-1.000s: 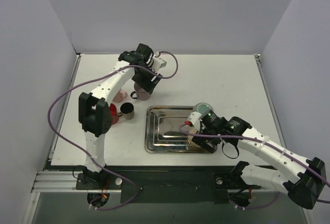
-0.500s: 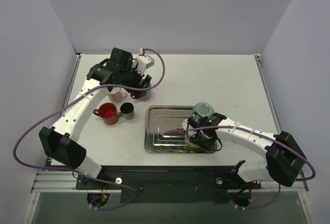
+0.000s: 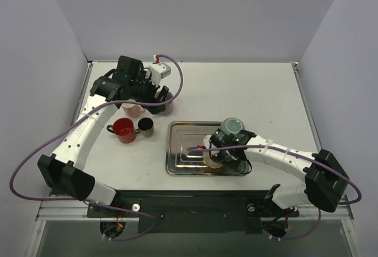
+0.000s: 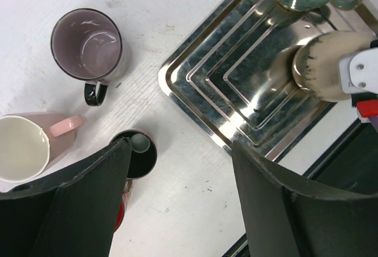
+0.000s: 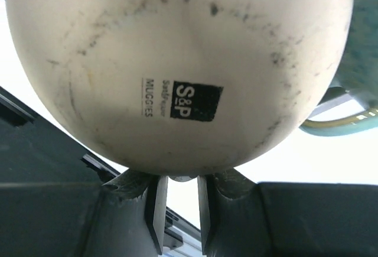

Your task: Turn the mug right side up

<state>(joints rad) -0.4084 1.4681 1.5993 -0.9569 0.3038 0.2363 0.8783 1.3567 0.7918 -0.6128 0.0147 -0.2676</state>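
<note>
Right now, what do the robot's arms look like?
The left arm and right arm are white tubes with chunky black joints. A purple cable loops along each one. The left fingers are dark grey wedges.

In your right wrist view the speckled cream ceramic mug [image 5: 177, 62] fills the frame, its top cut by the upper edge and its rim and handle unseen, while at lower left of the left wrist view the red mug [image 4: 121, 212] hides mostly behind a finger [image 4: 71, 210] of the left gripper [image 4: 181, 145].
</note>
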